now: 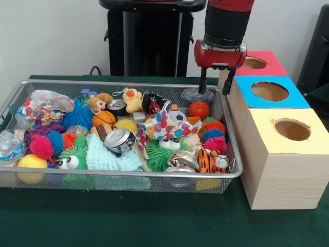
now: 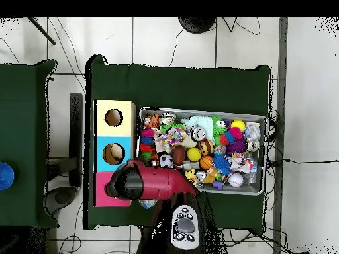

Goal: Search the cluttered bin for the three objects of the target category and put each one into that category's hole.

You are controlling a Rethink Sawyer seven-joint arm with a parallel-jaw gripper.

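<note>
The green counter (image 1: 154,221) carries everything. On it the cluttered bin (image 1: 128,182) lies wide and full of toys and cans, with 3 wooden boxes just beside it — yellow top (image 1: 288,131), blue top (image 1: 270,91), pink top (image 1: 259,63), each with 1 hole. My pincer (image 1: 216,81) hangs spread and empty above the bin's far corner, near an orange ball (image 1: 198,109).
</note>
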